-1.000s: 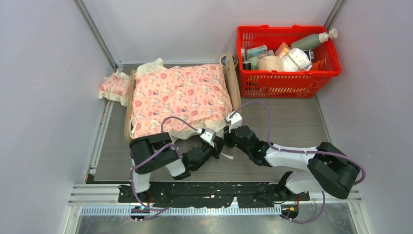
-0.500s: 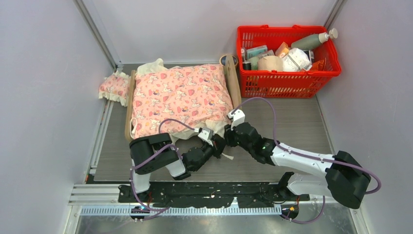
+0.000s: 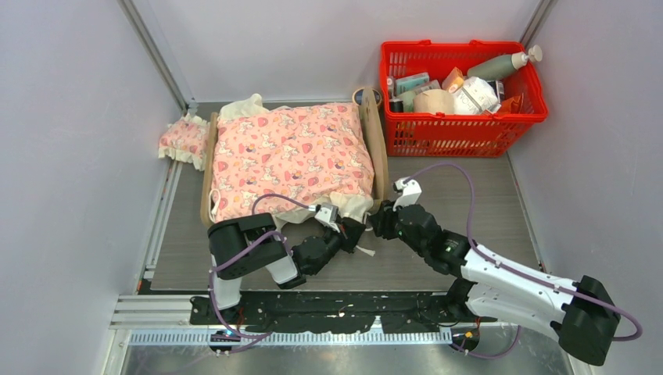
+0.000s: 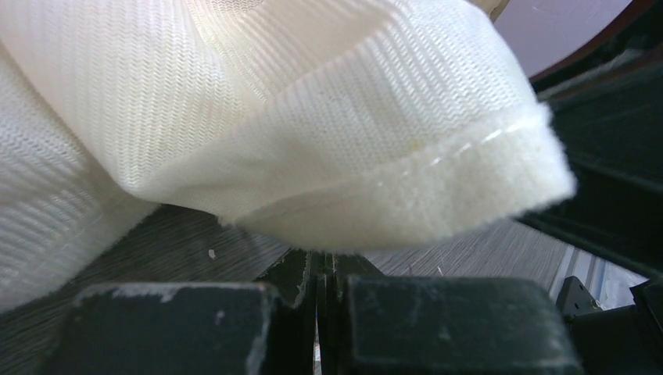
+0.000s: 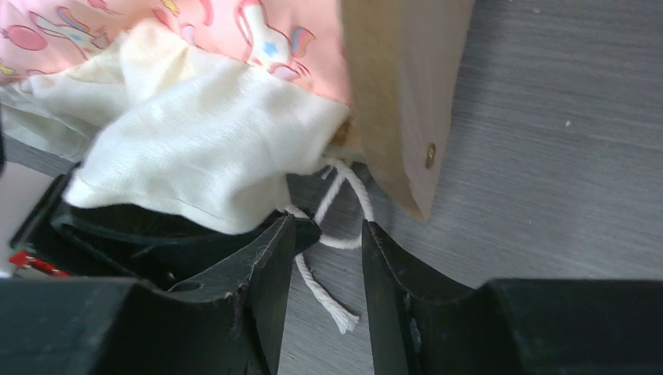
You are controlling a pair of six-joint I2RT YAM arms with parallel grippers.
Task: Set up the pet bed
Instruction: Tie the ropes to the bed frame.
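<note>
The pet bed (image 3: 378, 141) is a light plywood frame lying across the table's middle. A pink patterned blanket (image 3: 289, 152) with a cream frill covers it and hides the mattress. My left gripper (image 3: 352, 232) is shut at the bed's near right corner. The cream frill (image 4: 313, 133) drapes right over its tips (image 4: 324, 262), and I see no cloth between them. My right gripper (image 5: 328, 226) is open just right of it, beside the frame's wooden corner (image 5: 403, 94). A white cord (image 5: 324, 289) runs from that corner to my left gripper's tips, which pinch it.
A small pink frilled pillow (image 3: 184, 139) lies on the table to the left of the bed. A red basket (image 3: 461, 129) full of bottles and packets stands at the back right. A tape roll (image 3: 366, 95) sits behind the bed. Grey walls close in on both sides.
My right gripper has opened and shifted a little to the right, away from the blanket's corner, while its arm swung out to the right. The left arm has stayed put.
</note>
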